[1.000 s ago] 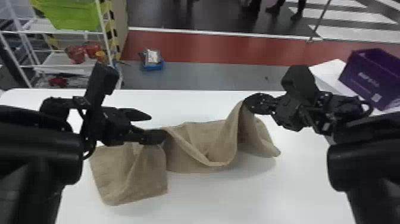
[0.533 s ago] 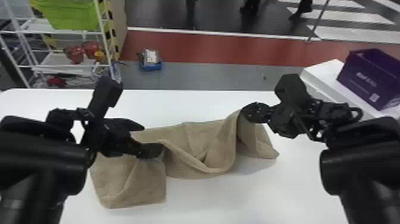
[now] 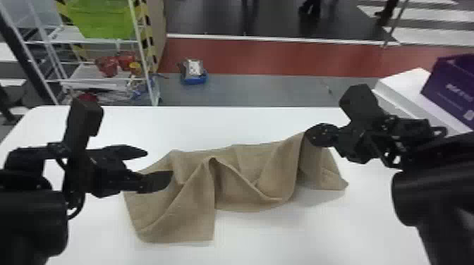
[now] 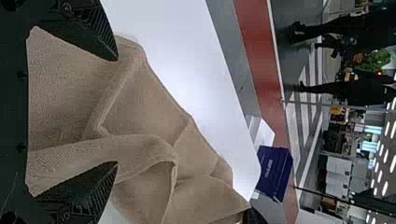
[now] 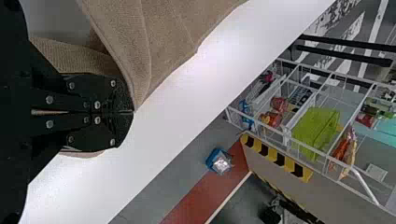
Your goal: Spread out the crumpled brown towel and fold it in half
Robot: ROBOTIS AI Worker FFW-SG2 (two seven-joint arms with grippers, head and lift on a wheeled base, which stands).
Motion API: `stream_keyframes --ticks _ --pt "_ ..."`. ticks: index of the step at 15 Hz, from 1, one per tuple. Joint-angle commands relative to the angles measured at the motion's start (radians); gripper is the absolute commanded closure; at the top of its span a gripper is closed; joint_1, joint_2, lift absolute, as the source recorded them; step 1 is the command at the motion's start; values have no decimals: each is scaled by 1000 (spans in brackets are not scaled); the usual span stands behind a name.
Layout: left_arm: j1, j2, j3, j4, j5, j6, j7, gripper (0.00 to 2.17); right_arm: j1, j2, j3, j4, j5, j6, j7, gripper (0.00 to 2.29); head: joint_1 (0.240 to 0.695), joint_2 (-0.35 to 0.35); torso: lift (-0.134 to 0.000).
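Brown towel (image 3: 194, 215) part-spread — rumpled between left fingers (image 3: 157, 182), open, and right fingers (image 3: 320, 135), gripping its edge. Smoothing, fold — outstanding.

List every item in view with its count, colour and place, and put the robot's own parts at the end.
Towel: one, brown, rumpled on the table
Table: one, white, before the robot
Purple box: one, purple, on the stand
Stand: one, white, beyond the table's right end
Rack: one, white, beyond the table, left
Bin: one, green, on the rack
Red items: at least two, red, on the rack below the bin
Tray: one, blue, on the floor beyond the table
Arms: two, black, at the left and right
Left tool: one, black, open at the towel's left part
Right tool: one, black, shut on the towel's right part
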Motion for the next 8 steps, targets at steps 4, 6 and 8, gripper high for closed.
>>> stream_keyframes --ticks 4,6,8 --pt "139 0 -1 -111 -21 -8 -14 100 -42 10 11 36 11 24 -10 2013 695 -51 -123" --pt "224 -4 -18 -191 -21 -1 -20 124 -54 12 25 38 15 60 -15 2013 695 -52 -123" --pt "287 -1 -65 -236 -23 -8 -20 144 -65 13 32 38 11 106 -22 2013 695 -64 -123"
